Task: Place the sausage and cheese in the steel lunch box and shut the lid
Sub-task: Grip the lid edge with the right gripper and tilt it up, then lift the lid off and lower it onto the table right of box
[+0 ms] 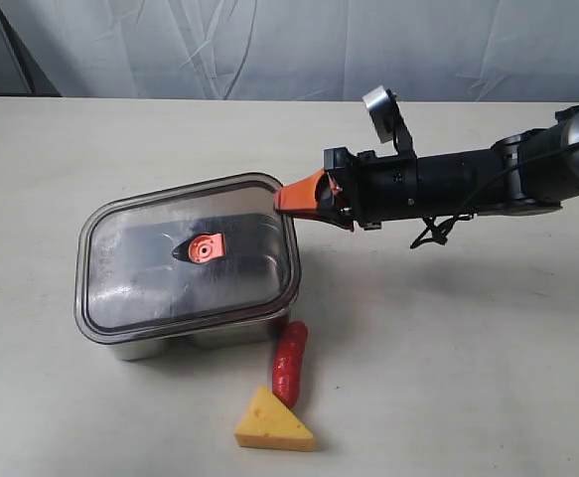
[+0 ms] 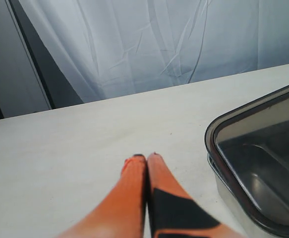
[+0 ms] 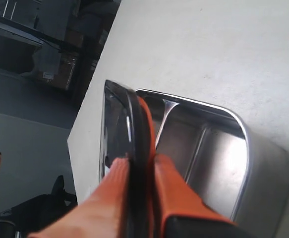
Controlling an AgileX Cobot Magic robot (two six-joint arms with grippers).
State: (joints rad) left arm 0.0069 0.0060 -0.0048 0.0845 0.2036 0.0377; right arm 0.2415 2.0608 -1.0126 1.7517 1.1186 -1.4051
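Exterior view showed the right end effector (image 1: 287, 199) at the far right corner of the lid (image 1: 150, 273), which covered the steel lunch box (image 1: 160, 343). The sausage (image 1: 290, 363) lay on the worktop (image 1: 468, 348) just off the box's near right corner, its long axis running roughly near to far, with the cheese (image 1: 274, 422) at its near end. Both sat on the right arm's side, so that arm looked the nearer one. Left wrist view showed the left end effector (image 2: 145, 157) clenched and empty above bare worktop, beside the box. Right wrist view showed the fingers (image 3: 179, 193) pinching the lid's rim, that edge raised above the compartments.
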